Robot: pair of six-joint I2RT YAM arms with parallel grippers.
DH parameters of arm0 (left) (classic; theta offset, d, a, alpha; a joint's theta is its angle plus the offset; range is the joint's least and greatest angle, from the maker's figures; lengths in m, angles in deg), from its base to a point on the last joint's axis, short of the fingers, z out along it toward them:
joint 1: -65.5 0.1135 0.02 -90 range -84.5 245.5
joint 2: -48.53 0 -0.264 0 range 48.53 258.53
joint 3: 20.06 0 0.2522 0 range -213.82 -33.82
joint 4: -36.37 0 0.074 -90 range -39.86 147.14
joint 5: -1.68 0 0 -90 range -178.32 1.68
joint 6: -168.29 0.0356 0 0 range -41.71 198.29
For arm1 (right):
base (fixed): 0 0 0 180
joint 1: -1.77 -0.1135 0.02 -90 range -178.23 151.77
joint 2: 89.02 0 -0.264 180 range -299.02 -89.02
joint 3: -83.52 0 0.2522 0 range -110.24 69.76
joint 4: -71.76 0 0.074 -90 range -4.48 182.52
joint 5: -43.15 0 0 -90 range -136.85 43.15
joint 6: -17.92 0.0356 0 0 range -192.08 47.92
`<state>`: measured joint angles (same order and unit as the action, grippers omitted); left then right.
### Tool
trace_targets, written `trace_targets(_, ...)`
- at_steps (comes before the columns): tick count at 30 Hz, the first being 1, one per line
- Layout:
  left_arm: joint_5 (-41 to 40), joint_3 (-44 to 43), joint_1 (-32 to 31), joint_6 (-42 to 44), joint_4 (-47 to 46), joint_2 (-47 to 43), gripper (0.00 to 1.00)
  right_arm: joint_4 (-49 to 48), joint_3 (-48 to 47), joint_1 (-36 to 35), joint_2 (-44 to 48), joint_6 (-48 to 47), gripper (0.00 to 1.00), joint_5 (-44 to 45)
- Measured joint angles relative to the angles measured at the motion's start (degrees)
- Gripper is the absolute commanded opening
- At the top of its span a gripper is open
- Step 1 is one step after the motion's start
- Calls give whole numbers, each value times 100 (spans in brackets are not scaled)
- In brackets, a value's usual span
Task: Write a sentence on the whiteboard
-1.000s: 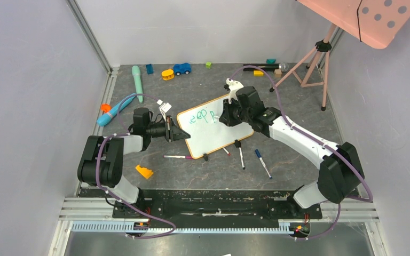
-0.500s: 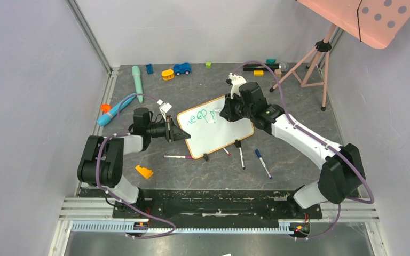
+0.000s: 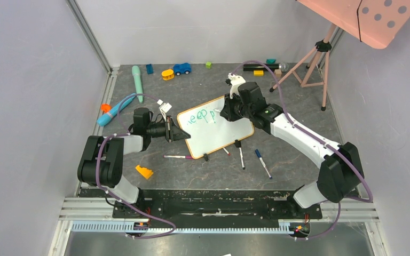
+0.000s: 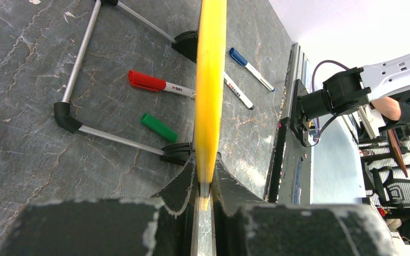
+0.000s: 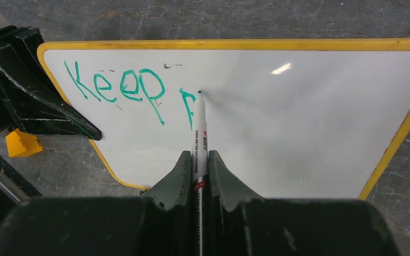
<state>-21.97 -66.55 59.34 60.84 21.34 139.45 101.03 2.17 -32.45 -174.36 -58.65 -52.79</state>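
Observation:
The whiteboard [image 3: 213,133] with its orange frame stands tilted on two black clip feet at the table's middle. My left gripper [image 3: 184,134] is shut on the whiteboard's left edge, which shows end-on as a yellow strip [image 4: 211,90] between the jaws [image 4: 205,184]. My right gripper [image 3: 225,114] is shut on a marker [image 5: 199,136], whose tip touches the white face [image 5: 309,122]. The sentence [image 5: 120,85] reads "Keep" in green, with the first strokes of a "p" at the marker's tip.
Loose markers lie in front of the board: a pink one [image 3: 178,157], a black one [image 3: 241,158] and a blue one [image 3: 262,162]. A red marker [image 4: 160,84] and a green cap [image 4: 159,127] lie behind it. An orange wedge [image 3: 144,172], toys at the back and a tripod [image 3: 312,64] surround it.
My right gripper has shifted slightly up with the marker. The left gripper and the board have stayed put.

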Motion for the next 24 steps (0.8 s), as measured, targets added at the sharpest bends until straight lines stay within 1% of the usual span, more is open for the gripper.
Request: trace_targets(24,-4,0,0,2,39,-11,2,2,273,-4,44,24,0,-2)
